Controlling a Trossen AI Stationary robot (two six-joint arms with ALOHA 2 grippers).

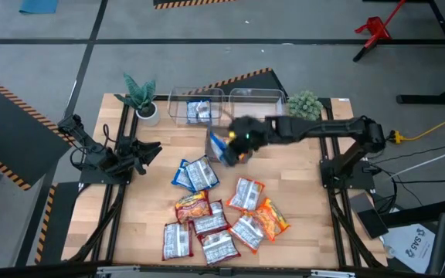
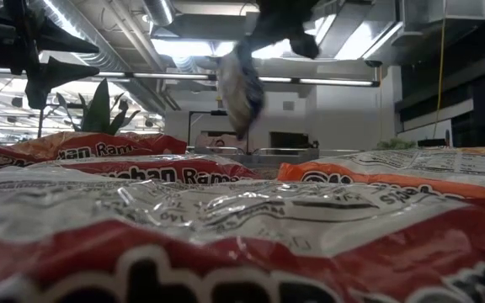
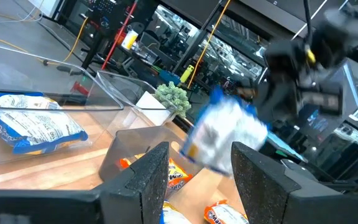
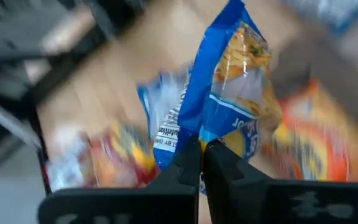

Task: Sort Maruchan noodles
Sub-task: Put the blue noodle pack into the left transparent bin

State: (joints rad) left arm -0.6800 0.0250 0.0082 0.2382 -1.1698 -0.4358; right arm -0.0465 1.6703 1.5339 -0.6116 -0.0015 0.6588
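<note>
My right gripper (image 1: 236, 144) hangs over the table's far middle, in front of two clear bins, and is shut on a blue-white noodle packet (image 1: 222, 148). In the low view this packet (image 2: 241, 91) dangles in the air. Another blue-white packet (image 1: 199, 112) lies flat in the left clear bin (image 1: 178, 106). Several more packets, blue-white, red-white and orange, lie flat in a loose heap (image 1: 215, 212) on the near middle of the table. My left gripper (image 1: 149, 150) waits open at the table's left side, touching nothing. My right gripper pinches the blue-white packet between its two fingers (image 4: 188, 163) at one blue sealed end edge (image 4: 194, 132). The packet is lifted clear of the table and hangs below the fingers, its far end free (image 2: 242, 126).
The right clear bin (image 1: 255, 97) stands beside the left one at the far edge. A potted plant (image 1: 141, 100) is at the far left corner and a green bushy plant (image 1: 305, 104) at the far right. A grey bin holding an orange packet stands between the heap and the clear bins.
</note>
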